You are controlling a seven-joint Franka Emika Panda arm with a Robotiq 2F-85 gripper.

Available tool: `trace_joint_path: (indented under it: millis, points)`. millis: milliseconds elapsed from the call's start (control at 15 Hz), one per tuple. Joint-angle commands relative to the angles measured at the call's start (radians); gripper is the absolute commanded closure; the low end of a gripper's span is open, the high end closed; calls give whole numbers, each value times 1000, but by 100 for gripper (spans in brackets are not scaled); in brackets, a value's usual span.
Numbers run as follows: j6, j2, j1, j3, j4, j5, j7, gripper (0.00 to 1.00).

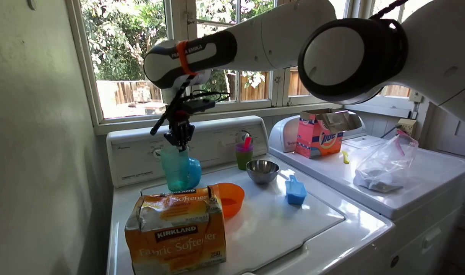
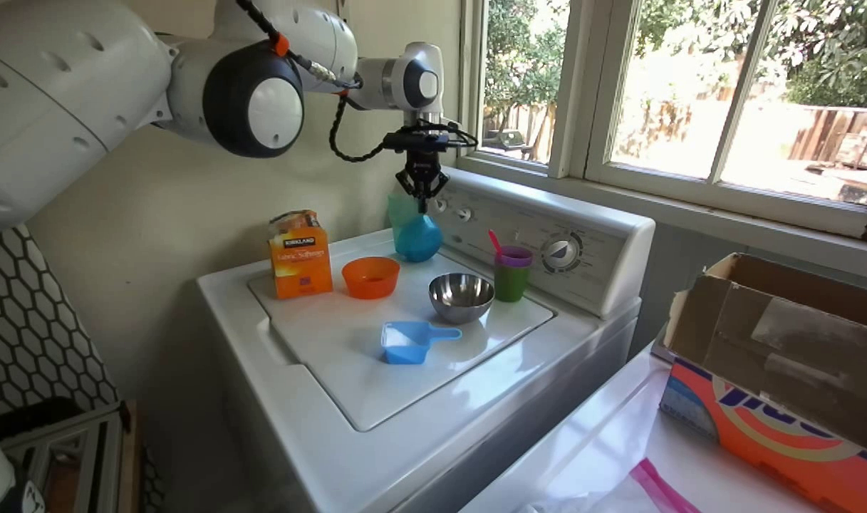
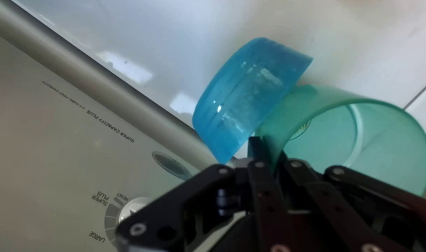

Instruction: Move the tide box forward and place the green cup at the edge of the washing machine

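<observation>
The green cup is a translucent teal tumbler standing about upright at the back of the washing machine (image 1: 270,229), near the control panel; it shows in both exterior views (image 1: 174,173) (image 2: 399,214). In the wrist view its open mouth (image 3: 384,147) faces the camera. My gripper (image 3: 274,154) is shut on the cup's rim, one finger outside and one inside the wall; it also shows from above in both exterior views (image 1: 183,148) (image 2: 423,206). I cannot tell if the cup's base touches the lid. The tide box (image 1: 319,138) stands open-topped on the neighbouring white appliance; it also shows large in an exterior view (image 2: 782,427).
A blue bowl (image 3: 251,98) lies tilted on its side against the cup. A fabric softener box (image 1: 179,236) and an orange bowl (image 1: 230,200) stand near it. A steel bowl (image 1: 263,172), blue scoop (image 1: 295,193), green cup with spoon (image 2: 511,278) and plastic bag (image 1: 385,168) are farther off.
</observation>
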Motion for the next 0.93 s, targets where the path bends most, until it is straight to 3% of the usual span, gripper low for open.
trace_joint_path:
  millis: [0, 867]
  points:
    - [-54, 50, 18, -20, 137, 22, -2, 99]
    - [-83, 51, -11, 11, 177, 27, -7, 99]
